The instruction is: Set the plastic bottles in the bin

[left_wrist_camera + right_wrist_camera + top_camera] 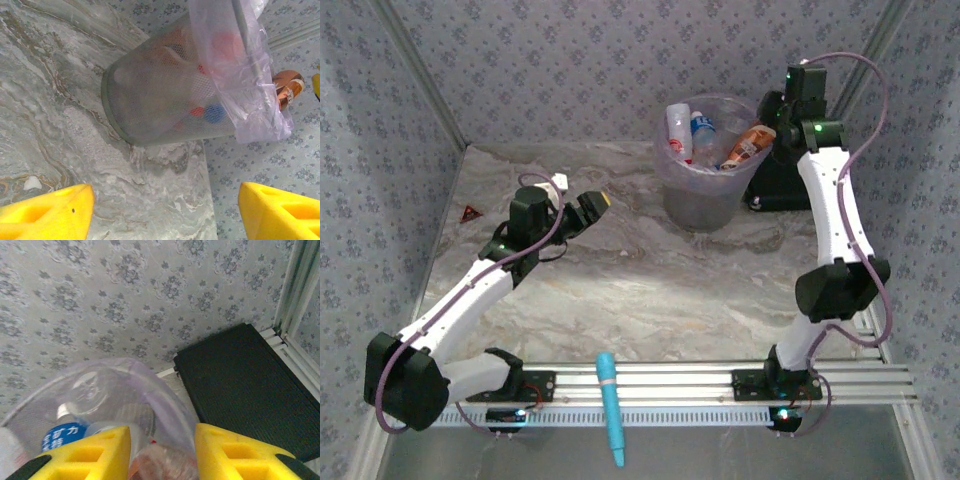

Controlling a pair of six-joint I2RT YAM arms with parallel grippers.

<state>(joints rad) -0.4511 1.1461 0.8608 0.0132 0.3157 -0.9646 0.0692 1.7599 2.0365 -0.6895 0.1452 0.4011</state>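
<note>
A lab test booth: patterned panel walls [570, 60], marble-print table [650, 290], aluminium rails [670, 385].

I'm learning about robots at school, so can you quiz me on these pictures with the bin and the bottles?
1. True or false: the bin lies tipped on its side.
2. What colour is the pen-shaped tool? A light blue, B red, C green.
3. Fill in: the left gripper is ____, holding nothing.
Key: 1 false, it stands upright; 2 A; 3 open.
</note>
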